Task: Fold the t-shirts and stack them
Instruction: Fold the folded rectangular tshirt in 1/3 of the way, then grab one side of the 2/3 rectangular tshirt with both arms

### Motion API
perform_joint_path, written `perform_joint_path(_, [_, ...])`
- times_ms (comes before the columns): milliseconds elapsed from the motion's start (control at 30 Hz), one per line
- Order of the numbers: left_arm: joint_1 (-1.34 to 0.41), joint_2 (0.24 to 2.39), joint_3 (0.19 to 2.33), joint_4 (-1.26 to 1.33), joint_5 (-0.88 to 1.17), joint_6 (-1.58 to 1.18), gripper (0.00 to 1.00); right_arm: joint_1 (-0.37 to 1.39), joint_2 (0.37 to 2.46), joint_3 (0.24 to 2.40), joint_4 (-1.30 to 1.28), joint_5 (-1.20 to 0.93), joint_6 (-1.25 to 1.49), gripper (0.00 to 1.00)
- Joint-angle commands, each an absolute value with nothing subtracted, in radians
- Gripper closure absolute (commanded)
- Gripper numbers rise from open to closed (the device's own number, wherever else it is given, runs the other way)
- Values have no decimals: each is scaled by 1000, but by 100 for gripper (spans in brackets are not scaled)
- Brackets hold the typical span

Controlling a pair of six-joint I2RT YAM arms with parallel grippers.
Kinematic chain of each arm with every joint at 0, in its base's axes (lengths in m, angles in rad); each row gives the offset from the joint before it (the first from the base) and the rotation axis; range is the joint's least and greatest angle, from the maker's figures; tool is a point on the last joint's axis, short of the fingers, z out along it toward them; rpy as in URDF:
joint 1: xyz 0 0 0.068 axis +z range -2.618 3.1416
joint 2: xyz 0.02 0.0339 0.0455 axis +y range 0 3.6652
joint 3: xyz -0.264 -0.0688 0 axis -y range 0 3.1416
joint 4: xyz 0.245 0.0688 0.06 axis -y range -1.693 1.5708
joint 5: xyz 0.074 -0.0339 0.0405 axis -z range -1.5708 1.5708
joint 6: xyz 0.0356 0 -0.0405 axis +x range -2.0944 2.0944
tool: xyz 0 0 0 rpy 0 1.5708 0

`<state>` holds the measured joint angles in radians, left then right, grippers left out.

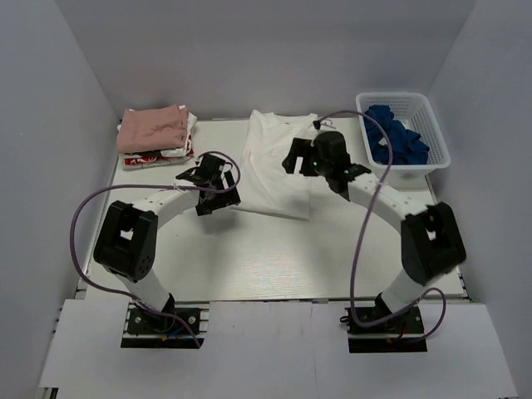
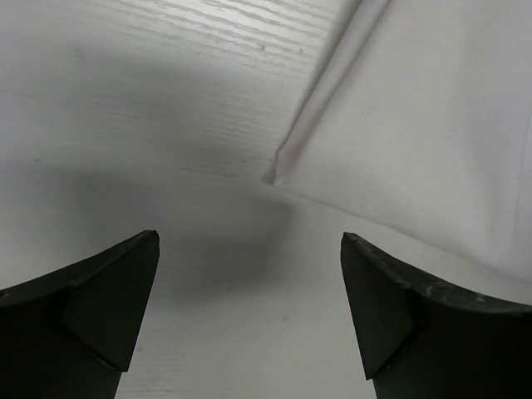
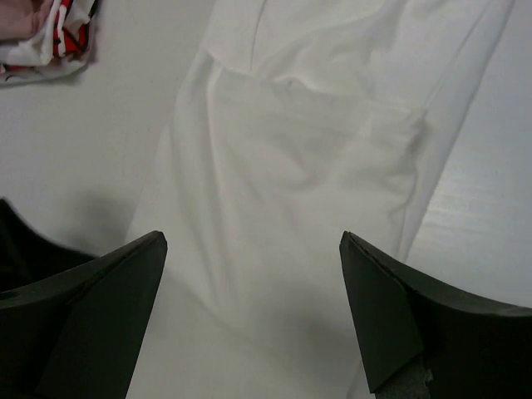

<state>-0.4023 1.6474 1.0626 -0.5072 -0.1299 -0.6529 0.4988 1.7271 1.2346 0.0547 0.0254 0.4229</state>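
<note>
A large white t-shirt (image 1: 274, 166) lies folded lengthwise in the middle of the table. My left gripper (image 1: 214, 184) is open and empty, low over bare table by the shirt's near left corner; the left wrist view shows that corner (image 2: 278, 170) ahead of the open gripper (image 2: 249, 237). My right gripper (image 1: 298, 158) is open and empty above the shirt's right part; the right wrist view shows the shirt (image 3: 307, 150) under the open gripper (image 3: 253, 237). A dusty-pink tee (image 1: 152, 127) lies folded on a white-and-red printed tee (image 1: 160, 156) at the back left.
A white basket (image 1: 432, 125) with blue cloths (image 1: 397, 137) stands at the back right. White walls enclose the table on three sides. The printed tee also shows in the right wrist view (image 3: 58, 33) at the top left.
</note>
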Motion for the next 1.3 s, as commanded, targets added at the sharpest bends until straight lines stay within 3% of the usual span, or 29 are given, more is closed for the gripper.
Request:
perform_joint_path(0, [-407, 1687, 1100, -419, -29, -586, 0, 499, 1591, 1054, 43, 66, 452, 10])
perform_joint_path(133, [-407, 1764, 1124, -419, -29, -577, 0, 497, 1528, 1005, -110, 94, 469, 10])
perform_joint_path(233, [-397, 1798, 1137, -385, -19, -568, 10, 502, 1493, 945, -133, 32, 469, 10])
perform_joint_path(267, [-397, 1821, 1149, -374, -18, -557, 20, 502, 1490, 910, -129, 23, 474, 10])
perform_joint_path(567, [-397, 1853, 1112, -308, 28, -535, 53, 509, 1554, 824, -106, -87, 514, 10])
perform_joint_path(600, [-397, 1865, 1112, -308, 28, -535, 70, 511, 1563, 825, -89, -92, 517, 10])
perform_joint_path(700, [-397, 1881, 1112, -308, 38, -535, 96, 511, 1621, 848, -100, -130, 521, 10])
perform_joint_path(733, [-397, 1896, 1121, -322, 38, -526, 100, 512, 1635, 856, -104, -144, 534, 10])
perform_joint_path(833, [-397, 1896, 1094, -322, 38, -526, 100, 512, 1687, 868, -103, -127, 554, 11])
perform_joint_path(967, [-397, 1844, 1048, -281, 51, -526, 100, 508, 1736, 885, -75, -100, 554, 27])
perform_joint_path(1000, [-397, 1830, 1037, -281, 51, -537, 100, 508, 1767, 911, -78, -101, 558, 42])
perform_joint_path(1067, [-397, 1821, 1037, -281, 51, -537, 100, 514, 1763, 917, -97, -98, 560, 63])
perform_joint_path(1100, [-397, 1821, 1028, -291, 40, -537, 100, 512, 1746, 913, -106, -103, 561, 83])
perform_joint_path(1167, [-397, 1801, 1028, -316, 40, -549, 100, 515, 1724, 901, -121, -110, 555, 100])
perform_joint_path(1267, [-420, 1723, 997, -379, -9, -563, 100, 518, 1619, 874, -199, -75, 523, 100])
